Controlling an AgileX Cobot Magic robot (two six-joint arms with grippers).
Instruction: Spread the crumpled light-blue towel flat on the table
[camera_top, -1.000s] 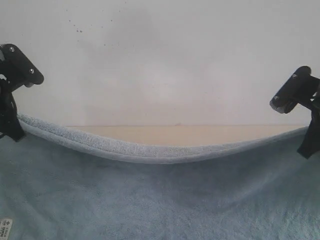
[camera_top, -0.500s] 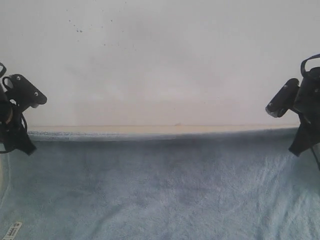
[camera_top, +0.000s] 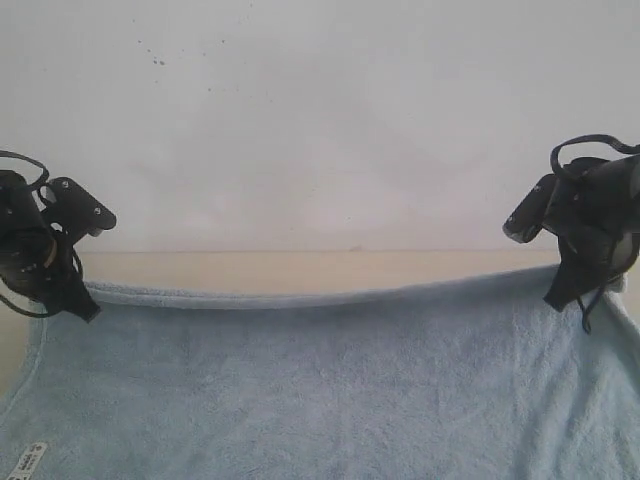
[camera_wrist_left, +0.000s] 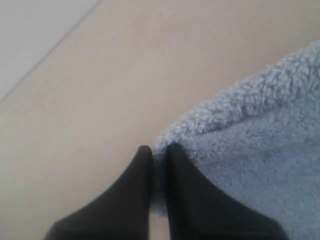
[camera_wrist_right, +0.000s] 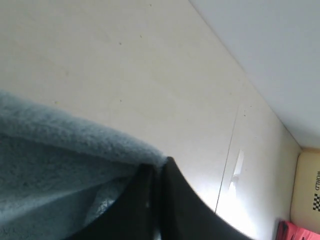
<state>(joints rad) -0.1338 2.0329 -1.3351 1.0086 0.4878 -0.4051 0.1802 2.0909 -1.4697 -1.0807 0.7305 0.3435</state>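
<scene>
The light-blue towel (camera_top: 320, 390) fills the lower half of the exterior view, its far edge stretched between both grippers. My left gripper (camera_top: 88, 310) is shut on the far left corner and my right gripper (camera_top: 556, 298) on the far right corner. In the left wrist view the left gripper (camera_wrist_left: 159, 150) pinches the fluffy towel corner (camera_wrist_left: 235, 150) over the beige table (camera_wrist_left: 90, 110). The right wrist view has the right gripper (camera_wrist_right: 159, 166) pinching the towel edge (camera_wrist_right: 65, 135) above the table (camera_wrist_right: 150, 75). A white label (camera_top: 27, 459) lies on the towel at the near left.
A strip of bare table (camera_top: 320, 268) runs between the towel's far edge and the white wall (camera_top: 320, 120). In the right wrist view a cream box (camera_wrist_right: 309, 190) and a red object (camera_wrist_right: 295, 232) sit near the table's corner.
Both grippers have moved inward and lower with the towel's far corners. The sagging far edge first pulled tight and straight, and it now lies lower, showing more table behind it.
</scene>
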